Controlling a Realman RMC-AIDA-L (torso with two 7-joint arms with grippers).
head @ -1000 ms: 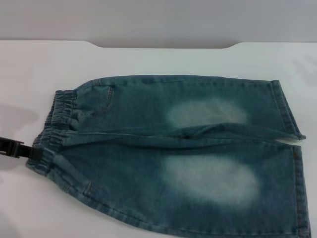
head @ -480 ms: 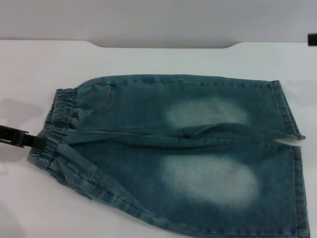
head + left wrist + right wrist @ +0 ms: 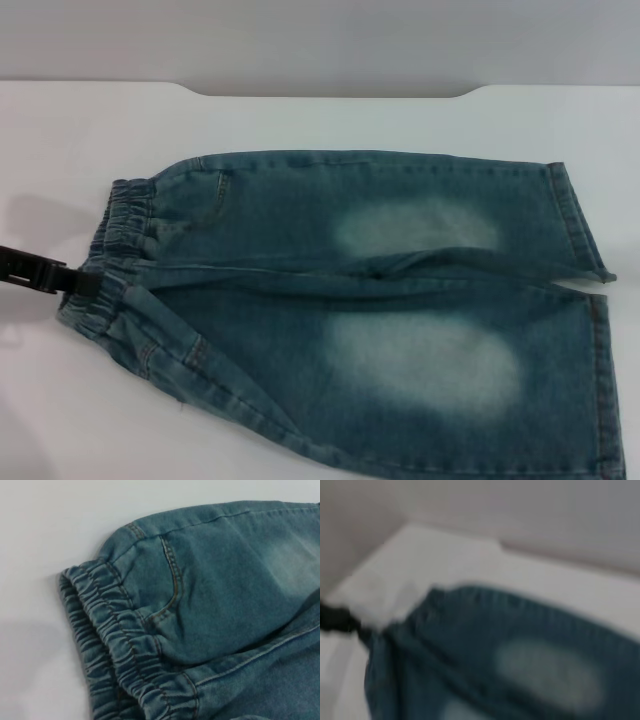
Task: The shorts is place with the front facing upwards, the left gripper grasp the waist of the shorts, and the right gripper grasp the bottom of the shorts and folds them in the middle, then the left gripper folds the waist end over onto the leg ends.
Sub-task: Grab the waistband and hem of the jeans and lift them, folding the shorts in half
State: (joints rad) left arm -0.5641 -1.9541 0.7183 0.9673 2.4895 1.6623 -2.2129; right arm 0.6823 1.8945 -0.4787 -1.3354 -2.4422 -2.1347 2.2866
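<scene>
The shorts (image 3: 400,300) lie flat on the white table with the faded patches facing up. The waist of the shorts (image 3: 125,235) is at the left, and the bottom of the shorts (image 3: 580,220) is at the right. My left gripper (image 3: 86,282) reaches in from the left edge and is shut on the middle of the elastic band. The near half of the band is pulled up and inward. In the left wrist view the ruffled band (image 3: 115,650) and a front pocket seam (image 3: 172,587) show close up. My right gripper is out of view. The right wrist view shows the shorts (image 3: 485,665) blurred.
The white table (image 3: 100,130) spreads around the shorts, with bare surface to the left and behind. Its far edge has a shallow notch (image 3: 330,92) against a grey wall. The near hem (image 3: 605,390) runs to the bottom right of the head view.
My left gripper has edged up and to the right with the band, drawing the near-left side of the shorts inward. A black tip seen at the top right half a second ago has gone.
</scene>
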